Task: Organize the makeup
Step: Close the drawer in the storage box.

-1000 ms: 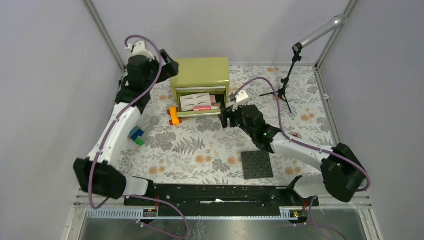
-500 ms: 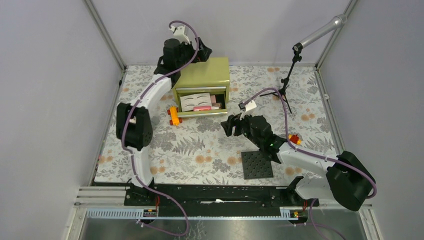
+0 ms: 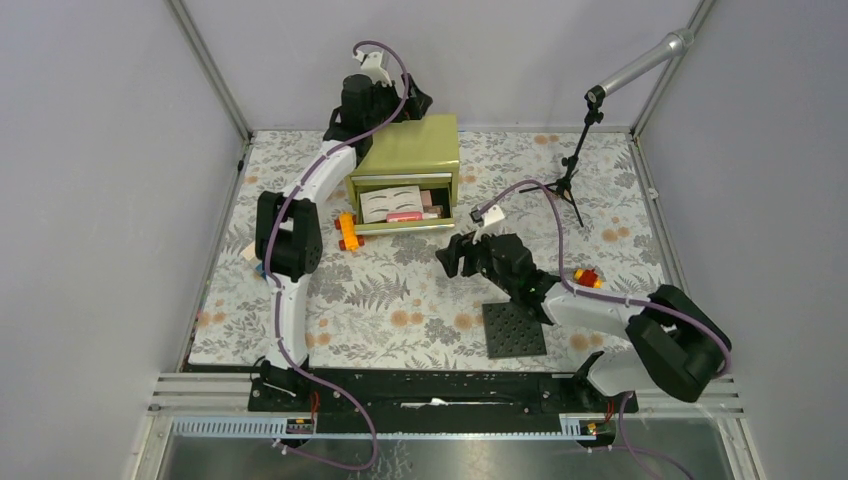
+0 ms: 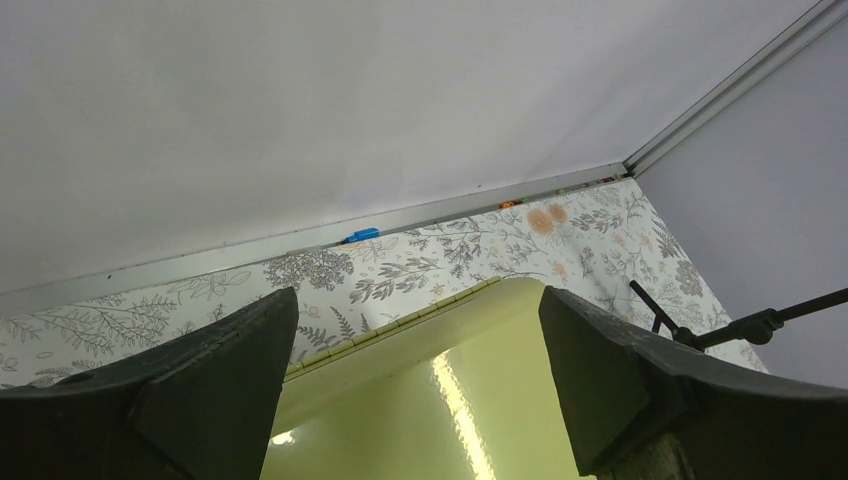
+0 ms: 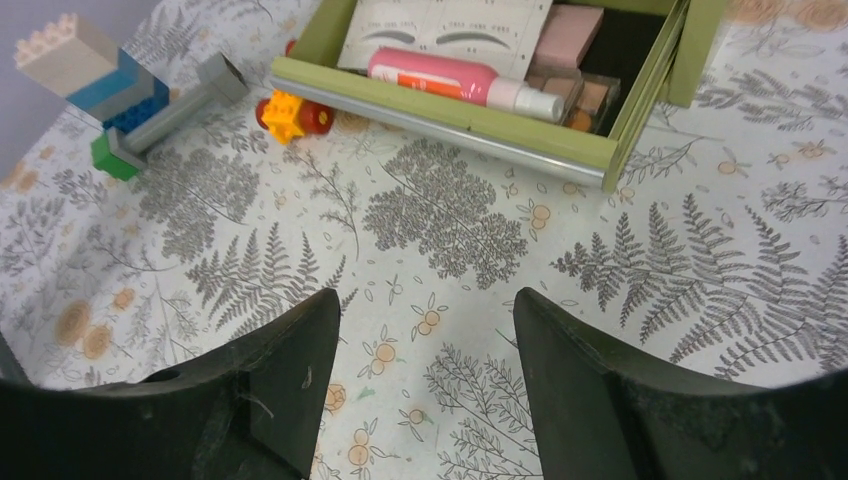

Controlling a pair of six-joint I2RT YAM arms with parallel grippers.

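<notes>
Nearest the arm bases, a dark grey studded plate lies flat on the floral worktop, with a small red-and-yellow toy off to its right. Just beyond the plate the right pincer hangs low over bare worktop. Its fingers are spread wide with nothing between them, and it faces the open drawer of a green box. The makeup lies inside that drawer. A pink-red tube rests along the front wall and a pink square compact sits behind it toward the right end. Peach-toned pieces fill the right corner, too small to tell apart. An eyebrow-stencil card takes up the drawer's left part. Outside, an orange toy car sits just beside the drawer's left front corner. A stack of white, blue and green blocks with a grey bar stands farther left. At the far end the left pincer is held above the back edge of the box's top, fingers spread wide and gripping nothing. A black microphone stand stands right of the box, near the back wall.
</notes>
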